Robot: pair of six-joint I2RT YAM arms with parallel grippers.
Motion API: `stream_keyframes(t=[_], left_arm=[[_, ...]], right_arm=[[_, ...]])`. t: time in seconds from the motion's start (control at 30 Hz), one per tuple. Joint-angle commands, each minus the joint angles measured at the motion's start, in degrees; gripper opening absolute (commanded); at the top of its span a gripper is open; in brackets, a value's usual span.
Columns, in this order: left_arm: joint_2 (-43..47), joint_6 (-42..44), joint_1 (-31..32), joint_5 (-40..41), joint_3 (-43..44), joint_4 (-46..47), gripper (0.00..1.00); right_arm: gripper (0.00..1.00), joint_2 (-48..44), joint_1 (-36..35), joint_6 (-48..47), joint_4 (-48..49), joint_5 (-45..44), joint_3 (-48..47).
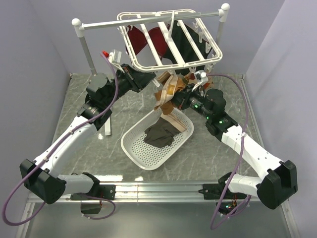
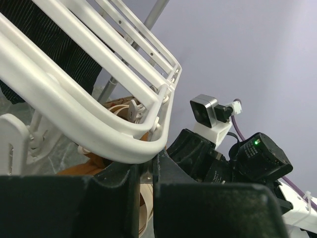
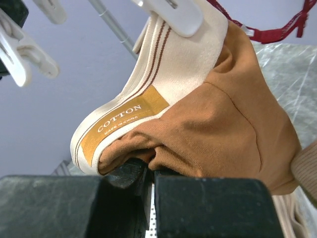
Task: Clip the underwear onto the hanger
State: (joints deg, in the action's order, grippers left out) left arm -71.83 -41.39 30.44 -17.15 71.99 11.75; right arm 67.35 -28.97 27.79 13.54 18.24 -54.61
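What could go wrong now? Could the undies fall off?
1. The white clip seems to bite only the top of the waistband on the underwear, so it might slip out.
2. The right gripper is shut on the brown cloth; pulling away before letting go could tug it free, dropping it toward the basket below.

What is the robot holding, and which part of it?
The right fingers pinch the underwear by a fold of brown cloth just below its waistband. The left fingers sit closed at the corner of the hanger; whether they grip it cannot be told.

White arms, black joints, purple cables.
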Motion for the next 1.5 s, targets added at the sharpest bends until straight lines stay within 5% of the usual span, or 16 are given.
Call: stream_keyframes(t=[0.0,1.47], left_arm=[[0.0,-2.5,0.2,-4.5,-0.8,-0.8,0.0],[-2.0,-5.9,0.5,-5.7,-1.2,-1.8,0.0]], right_arm=[[0.0,0.1,0.5,3.6,3.9,0.6,-2.5],[0.0,3.8,-0.8,14.0,3.5,-1.7,-9.1]])
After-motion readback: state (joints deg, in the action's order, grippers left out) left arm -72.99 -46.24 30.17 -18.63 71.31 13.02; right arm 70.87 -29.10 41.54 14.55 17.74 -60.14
